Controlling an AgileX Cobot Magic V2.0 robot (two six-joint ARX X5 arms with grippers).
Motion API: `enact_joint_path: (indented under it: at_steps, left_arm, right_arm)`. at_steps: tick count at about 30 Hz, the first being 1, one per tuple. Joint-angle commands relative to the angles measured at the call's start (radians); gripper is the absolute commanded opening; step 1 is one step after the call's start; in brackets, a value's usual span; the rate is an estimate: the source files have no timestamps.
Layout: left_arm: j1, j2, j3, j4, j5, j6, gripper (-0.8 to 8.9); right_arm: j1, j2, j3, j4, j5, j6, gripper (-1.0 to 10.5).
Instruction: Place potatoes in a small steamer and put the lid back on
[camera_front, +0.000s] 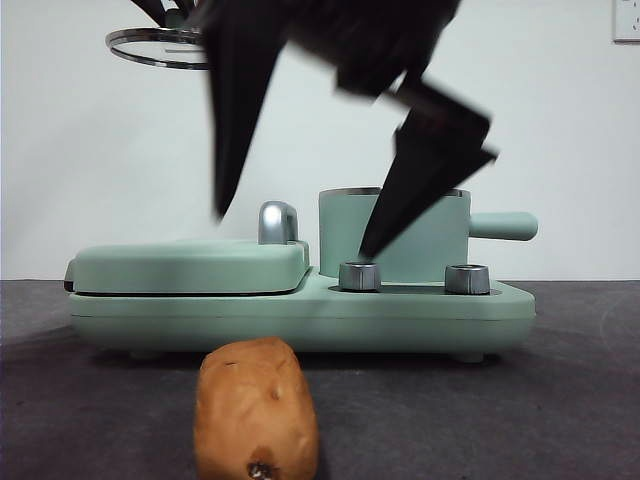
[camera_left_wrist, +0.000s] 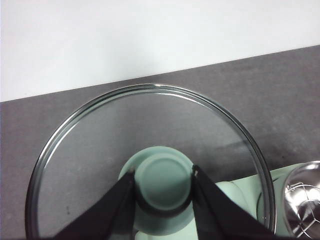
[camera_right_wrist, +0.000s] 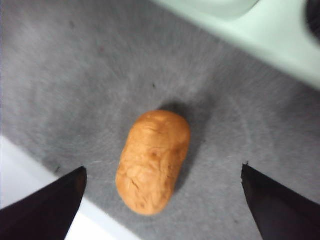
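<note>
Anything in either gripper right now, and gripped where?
Left gripper holds the glass lid by its green knob, aloft. Right gripper is open above the potato, holding nothing.

Two matte black claws make up all that shows of the robot. The left claw (camera_left_wrist: 162, 187) appears in its wrist view as a pair of flat, dark jaws that narrow from broad bases to blunt, squared tips, their surfaces plain and unmarked. The right claw (camera_right_wrist: 162, 175) shows as two black wedges with straight edges and sharp corners, equally bare. From the front, it (camera_front: 300, 225) is blurred: long tapering black blades hang from a bulky, angular dark housing. No cables, screws or lettering can be made out anywhere.
</note>
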Motion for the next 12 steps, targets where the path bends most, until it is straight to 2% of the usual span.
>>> enact_joint_path:
  at_steps: [1,12]
  left_arm:
    - [0.002,-0.008,0.045,0.022,0.0,-0.001,0.14]
    - [0.003,-0.008,0.045,0.023,0.0,0.0,0.14]
  right_arm:
    - [0.04,0.08,0.04,0.004,0.022,0.049,4.9]
    - [0.102,0.258,0.067,0.029,0.023,0.06,4.9]
